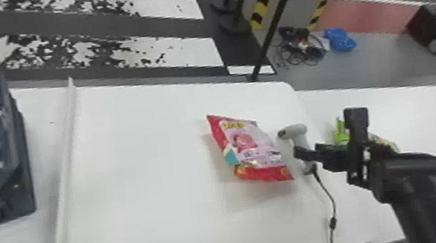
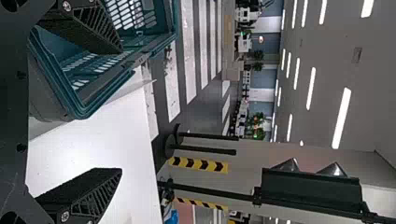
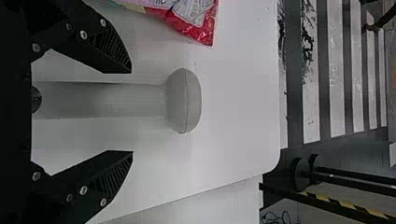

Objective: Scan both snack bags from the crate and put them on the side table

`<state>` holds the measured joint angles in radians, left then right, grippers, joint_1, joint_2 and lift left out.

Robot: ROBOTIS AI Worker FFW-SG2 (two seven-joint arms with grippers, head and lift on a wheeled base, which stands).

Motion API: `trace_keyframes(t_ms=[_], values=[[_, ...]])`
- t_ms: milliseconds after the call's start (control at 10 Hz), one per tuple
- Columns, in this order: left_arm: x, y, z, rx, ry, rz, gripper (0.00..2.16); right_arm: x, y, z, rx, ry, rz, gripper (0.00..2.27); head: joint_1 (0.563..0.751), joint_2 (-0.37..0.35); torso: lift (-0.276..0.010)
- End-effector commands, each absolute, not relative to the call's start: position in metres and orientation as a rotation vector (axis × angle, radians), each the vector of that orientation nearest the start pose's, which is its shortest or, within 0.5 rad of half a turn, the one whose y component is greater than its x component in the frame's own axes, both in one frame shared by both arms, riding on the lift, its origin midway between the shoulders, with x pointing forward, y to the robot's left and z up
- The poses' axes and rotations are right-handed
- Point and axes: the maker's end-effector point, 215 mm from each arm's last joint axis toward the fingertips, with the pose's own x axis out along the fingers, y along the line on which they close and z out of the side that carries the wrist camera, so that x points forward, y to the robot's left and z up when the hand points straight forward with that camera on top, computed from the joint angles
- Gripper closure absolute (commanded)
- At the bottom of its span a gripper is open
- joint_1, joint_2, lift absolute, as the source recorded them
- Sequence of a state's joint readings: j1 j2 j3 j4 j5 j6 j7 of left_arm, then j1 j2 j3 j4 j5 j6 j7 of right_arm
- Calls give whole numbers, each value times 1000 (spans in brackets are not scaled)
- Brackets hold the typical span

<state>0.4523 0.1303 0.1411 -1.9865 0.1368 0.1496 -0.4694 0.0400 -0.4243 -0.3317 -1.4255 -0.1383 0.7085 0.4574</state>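
Barcode scanner (image 1: 294, 131) framed by a wide-set right hand (image 1: 326, 133); red-and-pink snack bag (image 1: 250, 145) laid out to that hand's left

Right hand: fingers spread wide, nothing gripped. In the right wrist view, the pale grey handle of the scanner is seen between the two fingers, with a gap on either side; the rounded scanner head is set ahead of the fingertips. A dark cable (image 1: 332, 204) is led from the scanner back across the white worktop (image 1: 149, 179).

Red-and-pink snack bag: laid flat on the worktop, printed face shown, to the left of the right hand and past the scanner, near but untouched.

Green bag (image 1: 340, 134): placed on the side table (image 1: 420, 122), behind the right hand in the head view and partly covered by it.

Left hand (image 2: 121, 111): fingers held well apart, empty.

Crate (image 1: 23, 167): dark teal, slotted walls, located ahead and to the left of the left hand; its contents cannot be made out. A pale raised strip (image 1: 64, 169) is seen on its right, between crate and snack bag.
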Motion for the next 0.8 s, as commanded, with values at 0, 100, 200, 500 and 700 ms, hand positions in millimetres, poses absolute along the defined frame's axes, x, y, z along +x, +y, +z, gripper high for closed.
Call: trace_keyframes(t_ms=[0,100,200,500,700], values=[[441,224,-381,-9,176,-391,97,466,-497,-528,61,793,25,1031,695,-333,-87],[441,223,-382,-10,176,-392,97,463,-492,-533,85,820,23,2165,695,-327,-87],[441,223,-382,-10,176,-392,97,463,-491,-533,85,820,25,2189,695,-324,-87],[440,224,-383,-10,178,-391,97,462,-489,-526,63,797,25,2250,695,-319,-87],[440,224,-382,-9,177,-391,97,454,-484,-508,28,761,10,2250,695,-320,-87]])
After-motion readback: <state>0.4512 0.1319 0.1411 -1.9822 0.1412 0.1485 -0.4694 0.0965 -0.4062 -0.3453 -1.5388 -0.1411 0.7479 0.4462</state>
